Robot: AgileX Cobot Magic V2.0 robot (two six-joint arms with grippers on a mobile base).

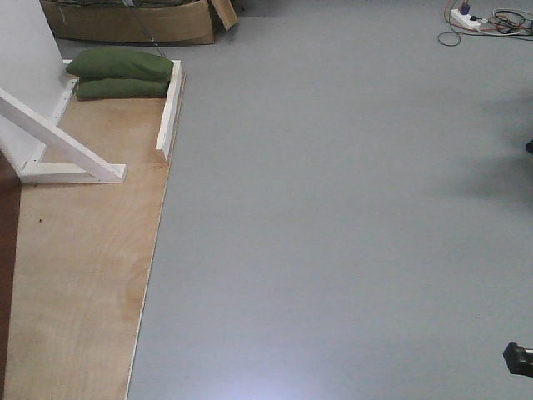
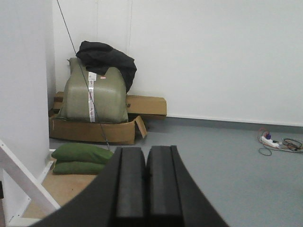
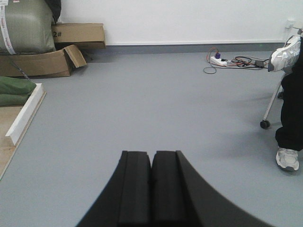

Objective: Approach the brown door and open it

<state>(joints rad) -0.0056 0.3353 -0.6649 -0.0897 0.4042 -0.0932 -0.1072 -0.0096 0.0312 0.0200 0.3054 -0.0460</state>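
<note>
A narrow reddish-brown strip [image 1: 7,275] runs along the left edge of the front view. It looks like the bottom of the brown door, and no handle or panel shows. My left gripper [image 2: 147,150] is shut with its black pads pressed together and nothing between them. It points toward the white wall and the stacked bags. My right gripper [image 3: 151,155] is also shut and empty, held above the bare grey floor. Neither gripper is near the reddish-brown strip.
A pale plywood platform [image 1: 83,275] with white frame braces [image 1: 62,143] lies at the left. Two green sandbags [image 1: 121,73] rest on its far end. A cardboard box [image 2: 94,130] holds an olive sack. A power strip with cables [image 1: 470,18] is at the far right. A person's leg [image 3: 289,118] stands by a wheeled stand [image 3: 265,124].
</note>
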